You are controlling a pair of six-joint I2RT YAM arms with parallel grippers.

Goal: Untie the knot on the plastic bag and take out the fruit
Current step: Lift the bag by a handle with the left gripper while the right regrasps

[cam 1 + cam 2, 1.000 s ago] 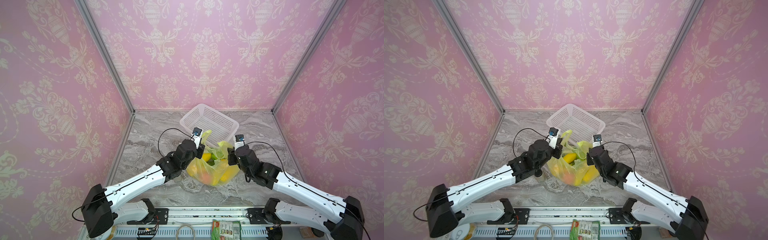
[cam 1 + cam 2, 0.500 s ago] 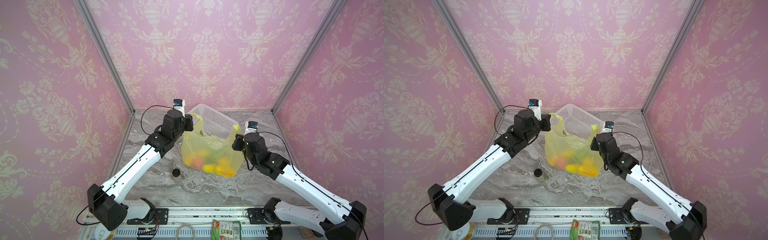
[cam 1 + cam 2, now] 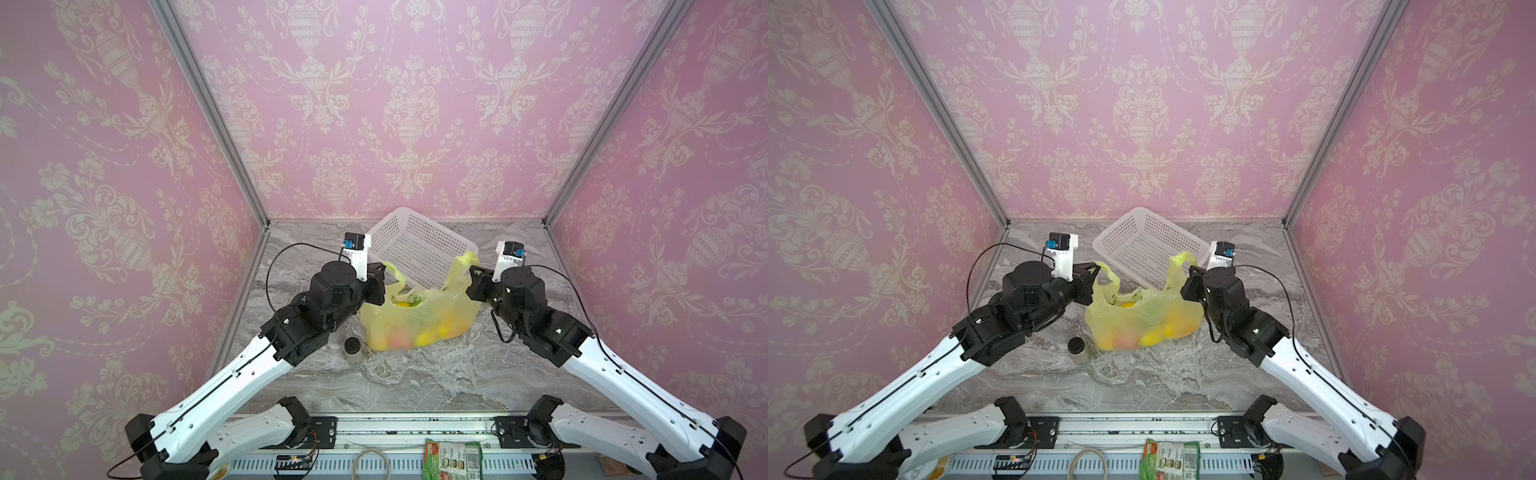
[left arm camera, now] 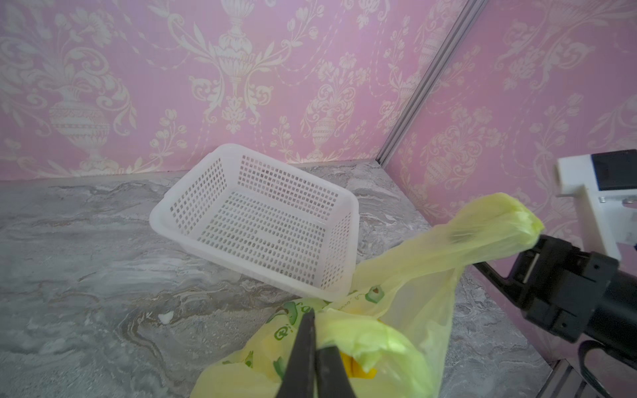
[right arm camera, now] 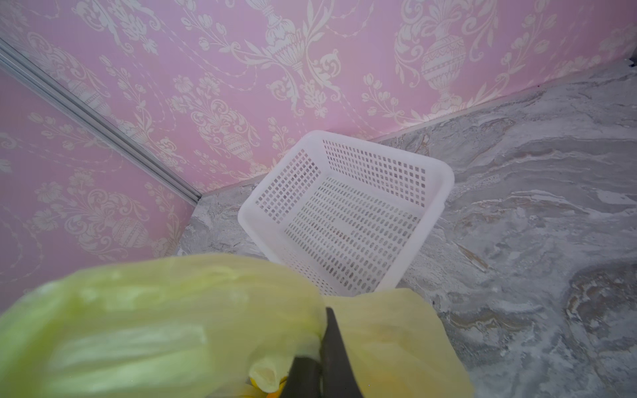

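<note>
The plastic bag (image 3: 419, 320) (image 3: 1142, 320) sags on the marble table in both top views, its bottom on the surface and its mouth stretched open between two handles. My left gripper (image 3: 384, 274) (image 3: 1096, 270) (image 4: 314, 339) is shut on the left handle. My right gripper (image 3: 471, 276) (image 3: 1190, 274) (image 5: 320, 344) is shut on the right handle (image 4: 482, 234). The knot is out of view; the handles stand apart. The fruit (image 3: 424, 338) (image 3: 1125, 338) shows through the plastic as yellow, orange and pink shapes at the bag's bottom.
A white perforated basket (image 3: 419, 245) (image 3: 1142, 241) (image 4: 262, 220) (image 5: 348, 213) stands right behind the bag, near the back wall. A small black-lidded jar (image 3: 353, 349) (image 3: 1077, 349) stands just front-left of the bag. A green snack packet (image 3: 451, 457) lies on the front rail.
Both arms lifted the bag's handles and pulled them apart. Its mouth is now held higher than a second ago.
</note>
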